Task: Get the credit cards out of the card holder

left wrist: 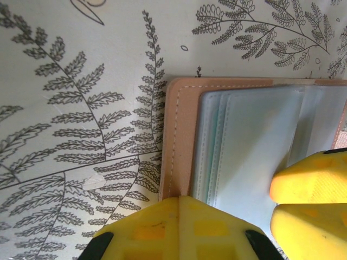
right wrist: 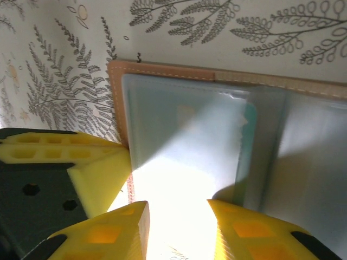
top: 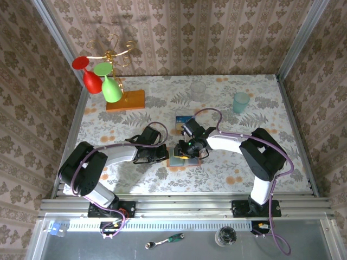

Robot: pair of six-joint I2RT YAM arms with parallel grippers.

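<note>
Fern-printed tablecloth [left wrist: 81,108] lies underneath; at its middle the left gripper [left wrist: 179,203], yellow fingers pressed together, pins the nine o'clock rim of the open reddish-brown leather card holder [right wrist: 162,69], while the right gripper [right wrist: 176,214] holds its fingers spread over a grey-blue pocket [right wrist: 179,124] — pinching nothing visible. What looks like a thin teal plastic credit card [right wrist: 250,122] peeks out there: stiff, light, slick, I judge — best nipped by its exposed edge; no writing is legible.

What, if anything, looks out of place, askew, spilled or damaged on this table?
Nothing stands out. The brown-rimmed leather card holder with grey-blue pockets lies open and flat on the fern-patterned table. The clear glass and teal cup at the back stand upright, with nothing spilled.
</note>
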